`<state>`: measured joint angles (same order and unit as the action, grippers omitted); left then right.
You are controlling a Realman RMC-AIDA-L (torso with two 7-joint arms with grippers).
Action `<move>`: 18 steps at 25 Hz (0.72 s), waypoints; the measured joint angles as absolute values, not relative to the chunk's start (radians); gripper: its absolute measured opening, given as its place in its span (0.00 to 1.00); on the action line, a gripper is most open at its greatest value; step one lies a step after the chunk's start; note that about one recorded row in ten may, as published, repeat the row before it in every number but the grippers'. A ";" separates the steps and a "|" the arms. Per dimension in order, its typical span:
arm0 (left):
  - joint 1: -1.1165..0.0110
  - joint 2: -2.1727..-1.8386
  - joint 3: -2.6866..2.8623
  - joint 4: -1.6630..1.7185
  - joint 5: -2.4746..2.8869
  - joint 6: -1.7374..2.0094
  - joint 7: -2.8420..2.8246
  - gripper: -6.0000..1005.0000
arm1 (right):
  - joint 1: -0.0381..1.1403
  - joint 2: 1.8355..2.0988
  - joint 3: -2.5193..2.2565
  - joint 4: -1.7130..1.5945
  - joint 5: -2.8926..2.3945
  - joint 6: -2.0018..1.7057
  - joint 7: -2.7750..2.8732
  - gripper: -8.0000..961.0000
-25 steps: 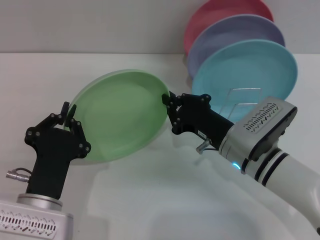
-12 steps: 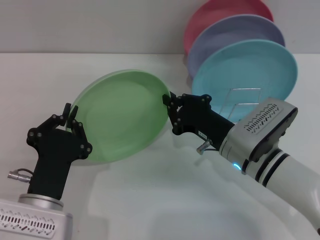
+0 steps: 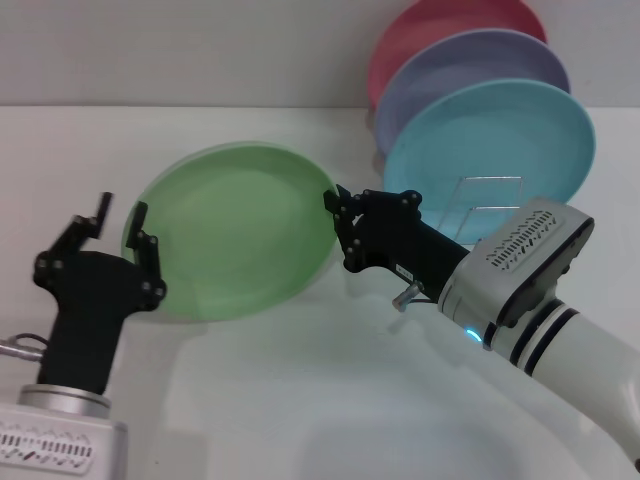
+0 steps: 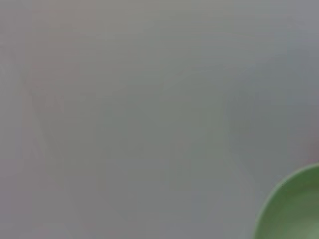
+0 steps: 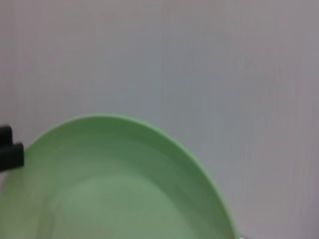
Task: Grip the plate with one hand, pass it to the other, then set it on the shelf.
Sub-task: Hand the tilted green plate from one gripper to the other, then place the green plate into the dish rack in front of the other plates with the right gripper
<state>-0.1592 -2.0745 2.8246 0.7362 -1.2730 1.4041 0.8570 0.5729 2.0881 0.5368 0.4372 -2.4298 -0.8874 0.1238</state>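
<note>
The light green plate hangs tilted in the air over the white table. My right gripper is shut on its right rim and carries it alone. My left gripper is at the plate's left rim with its fingers slightly open, letting go of the rim. The plate fills only the lower left of the right wrist view, and only a slice of the plate shows in the left wrist view. The shelf, a thin wire rack, stands at the back right behind my right arm.
A sky-blue plate, a lavender plate and a pink plate stand upright in a row on the rack at the back right. The white table spreads below both arms.
My left gripper has opened off the plate's left rim and drawn back a little to the left. The right gripper keeps hold of the plate, which barely shifted.
</note>
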 joint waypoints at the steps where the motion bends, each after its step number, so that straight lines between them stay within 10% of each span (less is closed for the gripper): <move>1: -0.155 -2.072 2.819 0.737 -1.275 1.434 0.857 0.14 | 0.572 2.088 0.537 0.436 -2.430 -0.887 0.124 0.03; 13: -0.109 -2.061 2.788 0.727 -1.276 1.668 0.586 0.52 | 0.569 2.090 0.540 0.426 -2.430 -0.887 0.121 0.03; 18: -0.093 -2.059 2.719 0.651 -1.271 1.712 0.289 0.52 | 0.556 2.090 0.542 0.426 -2.430 -0.929 0.117 0.03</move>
